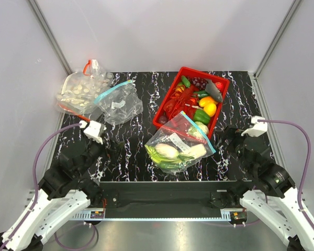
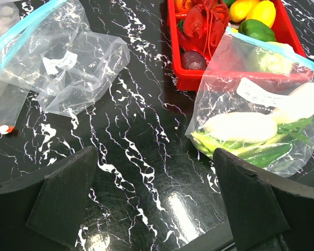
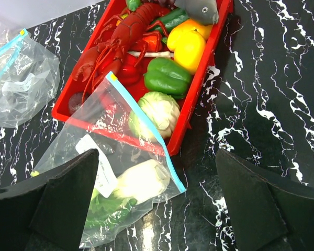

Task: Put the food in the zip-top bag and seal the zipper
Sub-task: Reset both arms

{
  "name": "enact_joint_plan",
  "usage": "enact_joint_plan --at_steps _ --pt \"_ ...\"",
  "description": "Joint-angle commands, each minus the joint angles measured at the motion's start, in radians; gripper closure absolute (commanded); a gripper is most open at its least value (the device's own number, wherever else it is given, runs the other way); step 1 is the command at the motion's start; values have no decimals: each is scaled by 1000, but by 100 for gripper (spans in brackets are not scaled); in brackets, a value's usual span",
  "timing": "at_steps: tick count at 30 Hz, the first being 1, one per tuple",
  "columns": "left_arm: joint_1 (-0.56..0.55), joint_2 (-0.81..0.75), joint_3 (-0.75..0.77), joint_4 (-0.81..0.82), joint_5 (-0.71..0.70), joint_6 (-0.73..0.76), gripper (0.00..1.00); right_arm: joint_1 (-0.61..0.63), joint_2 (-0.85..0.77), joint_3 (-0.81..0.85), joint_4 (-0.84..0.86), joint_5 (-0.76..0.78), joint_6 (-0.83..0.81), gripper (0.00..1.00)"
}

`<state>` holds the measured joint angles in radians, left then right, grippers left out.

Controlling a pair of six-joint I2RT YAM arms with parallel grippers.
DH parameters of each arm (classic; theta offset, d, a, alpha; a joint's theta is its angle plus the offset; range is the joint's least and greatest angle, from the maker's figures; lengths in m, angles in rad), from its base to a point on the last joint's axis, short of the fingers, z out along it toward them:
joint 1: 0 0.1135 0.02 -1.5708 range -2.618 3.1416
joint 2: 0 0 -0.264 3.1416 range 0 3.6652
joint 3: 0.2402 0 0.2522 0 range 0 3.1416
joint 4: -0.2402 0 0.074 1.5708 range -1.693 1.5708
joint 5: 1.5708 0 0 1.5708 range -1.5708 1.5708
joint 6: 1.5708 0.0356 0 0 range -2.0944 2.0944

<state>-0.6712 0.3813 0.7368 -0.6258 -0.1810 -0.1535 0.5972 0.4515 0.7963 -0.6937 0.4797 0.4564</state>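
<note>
The zip-top bag [image 1: 179, 142] lies on the black marbled desk [image 1: 131, 141] just in front of the red basket [image 1: 165, 109], its upper end leaning on the basket's near wall; the teal-blue zipper [image 3: 146, 128] runs slantwise along that raised end, and I cannot tell whether it is pressed shut. Inside the bag lie a white radish piece [image 2: 240, 127], a second radish piece [image 3: 141, 180], the leek [image 2: 235, 146] with its green leaves, and a small green vegetable [image 2: 269, 155]; a white label [image 2: 261, 93] is stuck on the plastic.

The basket holds a red lobster [image 3: 110, 49], a yellow pepper [image 3: 188, 47], a green pepper [image 3: 167, 78] and a grey fish [image 3: 199, 8]; a pale cabbage [image 3: 157, 110] sits by the zipper at the near wall.

Far left on the desk lies an empty clear bag [image 1: 118, 102] with a teal strip, touching a red-strip bag [image 1: 81, 91] of small white pieces.

The left fingers [image 2: 63, 198] are spread wide, gripping nothing, left of the zip-top bag; the right fingers [image 3: 251, 204] are likewise spread and empty, to its right.
</note>
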Motion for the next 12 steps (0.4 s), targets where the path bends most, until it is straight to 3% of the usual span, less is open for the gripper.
enact_joint_plan --at_steps 1,12 --pt "-2 -16 -8 64 32 14 1 1 -5 4 33 20 24 0" --pt "-2 -75 -14 52 -51 12 1 1 0 9 28 10 27 0"
